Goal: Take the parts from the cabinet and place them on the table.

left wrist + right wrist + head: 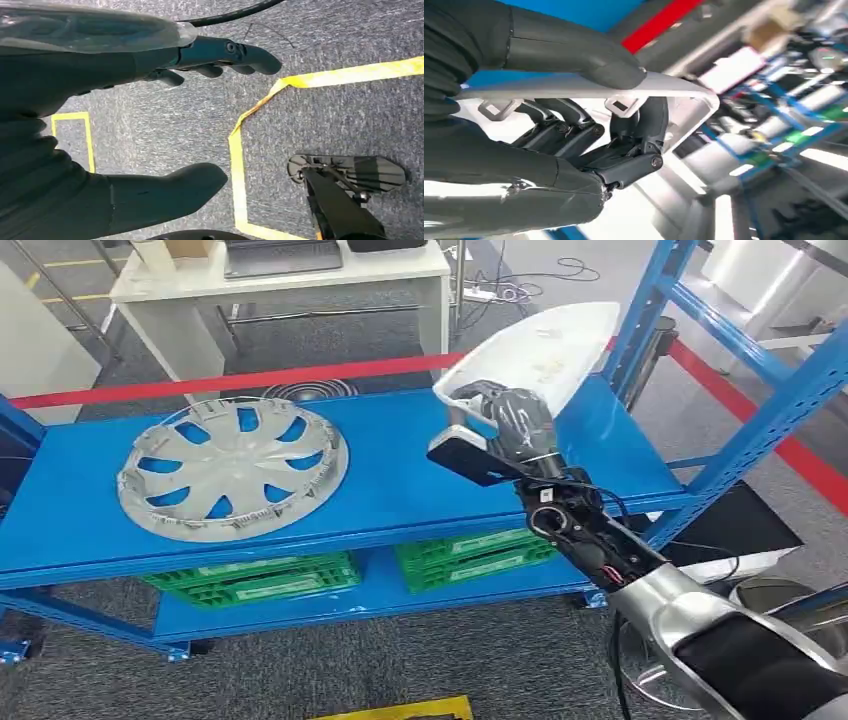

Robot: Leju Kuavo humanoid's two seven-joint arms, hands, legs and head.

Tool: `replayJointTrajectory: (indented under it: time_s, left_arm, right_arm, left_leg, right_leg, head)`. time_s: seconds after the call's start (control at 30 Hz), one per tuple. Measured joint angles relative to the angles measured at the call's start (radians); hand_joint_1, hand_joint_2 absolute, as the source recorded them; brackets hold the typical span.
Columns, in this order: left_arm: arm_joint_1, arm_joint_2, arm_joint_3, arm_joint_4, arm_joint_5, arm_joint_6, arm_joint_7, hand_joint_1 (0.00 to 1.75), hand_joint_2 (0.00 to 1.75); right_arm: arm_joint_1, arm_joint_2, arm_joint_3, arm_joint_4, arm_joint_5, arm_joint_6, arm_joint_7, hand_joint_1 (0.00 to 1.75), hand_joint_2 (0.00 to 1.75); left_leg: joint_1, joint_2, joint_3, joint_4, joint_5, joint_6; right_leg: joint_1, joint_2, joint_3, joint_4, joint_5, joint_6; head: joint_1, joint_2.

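My right hand (pixel 512 420) grips a white plastic shell part (pixel 545 350) by its edge and holds it lifted, tilted, above the right end of the blue shelf (pixel 400 490). Up close in the right wrist view, the thumb (pixel 574 55) presses on one face of the white part (pixel 664 87) and the dark fingers (pixel 634 135) curl under it. A silver wheel cover (pixel 232 468) lies flat on the shelf's left half. My left hand (pixel 130 120) hangs over the carpet, fingers apart and holding nothing.
Green crates (pixel 255 578) sit on the lower shelf. Blue uprights (pixel 770 430) frame the rack's right side. A red barrier belt is strung in the air behind it, and a white table (pixel 280 280) stands beyond. Yellow tape (pixel 240 145) marks the carpet below my left hand.
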Motion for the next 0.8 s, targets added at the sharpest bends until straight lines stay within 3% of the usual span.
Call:
replayJointTrajectory:
  time_s: [0.17, 0.33, 0.5, 0.8]
  left_arm:
    - [-0.001, 0.000, 0.015, 0.000, -0.006, 0.002, 0.000, 0.00, 1.75]
    - [-0.002, 0.000, 0.021, 0.000, -0.010, 0.003, 0.002, 0.00, 1.75]
    - [-0.003, 0.000, 0.022, 0.000, -0.016, 0.005, 0.015, 0.00, 1.75]
    - [-0.004, 0.000, 0.022, 0.000, -0.019, 0.007, 0.015, 0.00, 1.75]
  right_arm:
    - [0.018, 0.024, 0.008, -0.078, -0.292, 0.183, -0.118, 1.75, 1.75]
    - [0.038, 0.056, 0.020, -0.132, -0.486, 0.352, -0.184, 1.75, 1.75]
    - [0.051, 0.094, 0.043, -0.190, -0.743, 0.636, -0.235, 1.75, 1.75]
    - [0.056, 0.126, 0.067, -0.244, -0.778, 0.659, -0.237, 1.75, 1.75]
  left_leg:
    - [0.000, 0.000, 0.000, 0.000, 0.000, 0.000]
    - [0.000, 0.000, 0.000, 0.000, 0.000, 0.000]
    - [0.000, 0.000, 0.000, 0.000, 0.000, 0.000]
    - [0.000, 0.000, -0.001, 0.000, 0.000, 0.001]
  right_leg:
    - [0.000, 0.000, 0.000, 0.000, 0.000, 0.000]
    - [0.000, 0.000, 0.000, 0.000, 0.000, 0.000]
    - [0.000, 0.000, 0.000, 0.000, 0.000, 0.000]
    - [0.000, 0.000, 0.000, -0.001, 0.000, 0.000]
  head:
    - [0.000, 0.000]
    - [0.000, 0.000]
    - [0.000, 0.000]
    - [0.000, 0.000]
